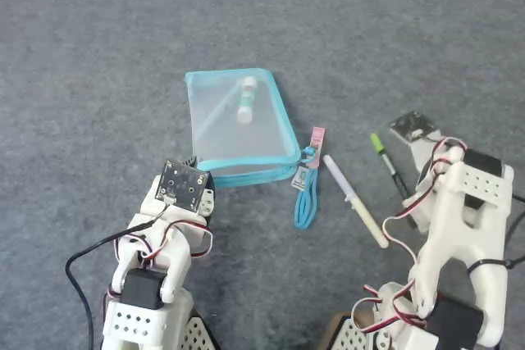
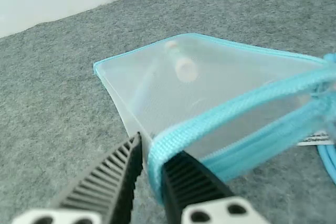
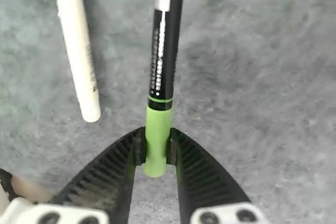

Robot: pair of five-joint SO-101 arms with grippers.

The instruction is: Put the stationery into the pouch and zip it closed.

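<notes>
The translucent pouch [image 1: 238,125] with cyan trim lies mid-table, a white tube-shaped item [image 1: 245,100] inside it. My left gripper [image 2: 152,163] is shut on the cyan zipper edge [image 2: 220,116] at the pouch's near left corner [image 1: 199,171]. A black pen with a green cap [image 1: 387,163] lies to the right of the pouch. My right gripper [image 3: 156,153] is shut on its green cap [image 3: 157,129]. A white pen [image 1: 354,200] [image 3: 77,51] rests on the carpet between the pouch and the black pen.
A blue cord [image 1: 307,196] with a pink tag [image 1: 316,138] trails from the pouch's right corner. Grey carpet [image 1: 98,79] covers the table. The right arm [image 1: 463,202] stands near the right edge and the left arm [image 1: 160,268] at the near left.
</notes>
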